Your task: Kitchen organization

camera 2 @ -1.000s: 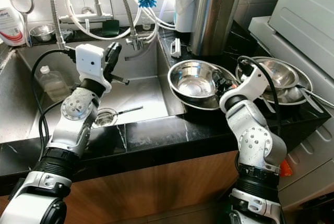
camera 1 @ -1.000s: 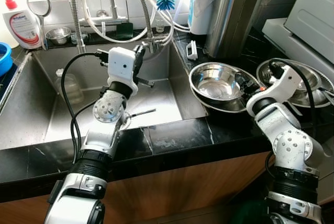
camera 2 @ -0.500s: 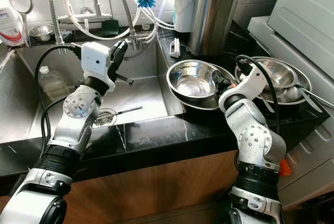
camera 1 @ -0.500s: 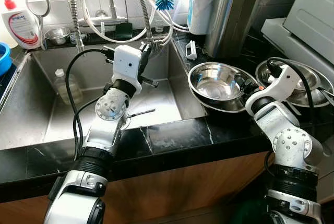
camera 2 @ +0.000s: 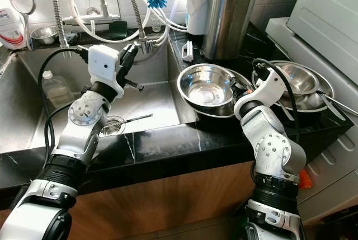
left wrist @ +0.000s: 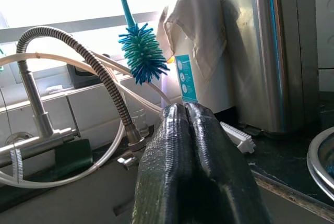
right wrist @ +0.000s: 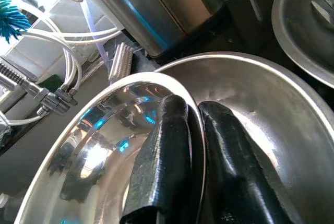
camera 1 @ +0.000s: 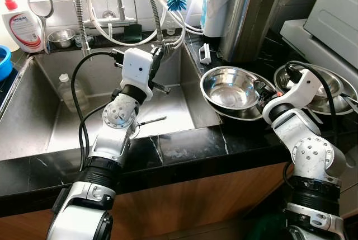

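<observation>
While its two black fingers pinch the rim of the upper steel bowl (camera 1: 232,92), one inside and one outside, the right gripper (right wrist: 189,130) has that bowl tilted within a larger bowl (right wrist: 271,145) on the black counter (camera 1: 184,153). Beyond it stands a tall steel canister (camera 1: 251,13), and a further stack of bowls (camera 1: 327,86) lies just beside it. The left gripper (left wrist: 190,119), fingers pressed together and empty, hangs over the sink (camera 1: 33,122), facing the faucet hose (left wrist: 99,72) and blue bottle brush (left wrist: 142,57).

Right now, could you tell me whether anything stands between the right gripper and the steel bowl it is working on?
Nothing does: the right gripper is already shut on the rim of the upper steel bowl, one finger inside and one outside.
</observation>
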Controlling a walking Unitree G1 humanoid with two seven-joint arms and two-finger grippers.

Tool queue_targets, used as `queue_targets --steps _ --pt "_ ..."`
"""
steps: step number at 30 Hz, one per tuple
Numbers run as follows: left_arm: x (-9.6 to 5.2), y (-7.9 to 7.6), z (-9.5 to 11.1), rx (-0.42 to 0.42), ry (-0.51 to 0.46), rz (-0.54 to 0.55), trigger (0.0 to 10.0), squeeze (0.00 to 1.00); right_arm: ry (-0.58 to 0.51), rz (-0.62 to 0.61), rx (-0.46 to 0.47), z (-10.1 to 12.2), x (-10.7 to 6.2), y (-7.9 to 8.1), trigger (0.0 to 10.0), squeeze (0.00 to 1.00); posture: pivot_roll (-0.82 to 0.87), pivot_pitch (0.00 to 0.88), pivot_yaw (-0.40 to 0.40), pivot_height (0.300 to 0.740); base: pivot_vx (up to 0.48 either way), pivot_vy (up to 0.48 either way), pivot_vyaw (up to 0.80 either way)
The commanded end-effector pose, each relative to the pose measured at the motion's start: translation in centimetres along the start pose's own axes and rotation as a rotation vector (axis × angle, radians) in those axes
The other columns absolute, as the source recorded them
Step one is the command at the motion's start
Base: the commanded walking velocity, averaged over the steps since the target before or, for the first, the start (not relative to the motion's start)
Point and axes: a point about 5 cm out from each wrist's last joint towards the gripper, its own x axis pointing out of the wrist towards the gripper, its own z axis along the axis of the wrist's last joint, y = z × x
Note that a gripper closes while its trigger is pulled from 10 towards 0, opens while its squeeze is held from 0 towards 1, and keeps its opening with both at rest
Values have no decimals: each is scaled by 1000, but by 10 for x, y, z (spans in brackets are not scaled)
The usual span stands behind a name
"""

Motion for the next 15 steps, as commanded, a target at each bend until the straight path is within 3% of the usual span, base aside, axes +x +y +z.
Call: queue_targets --steps 1,11,15 --pt "3 -1 2 16 -4 -17 10000 0 33 5 0 -5 2 4 0 0 15 33 -20 740 0 0 0" --pt "4 -1 3 13 -11 -17 10000 0 -73 29 11 7 1 8 0 0 18 26 -19 740 0 0 0" --pt "5 -2 5 -27 -18 -2 10000 0 -262 92 39 32 -8 19 0 0 18 26 -18 740 0 0 0"
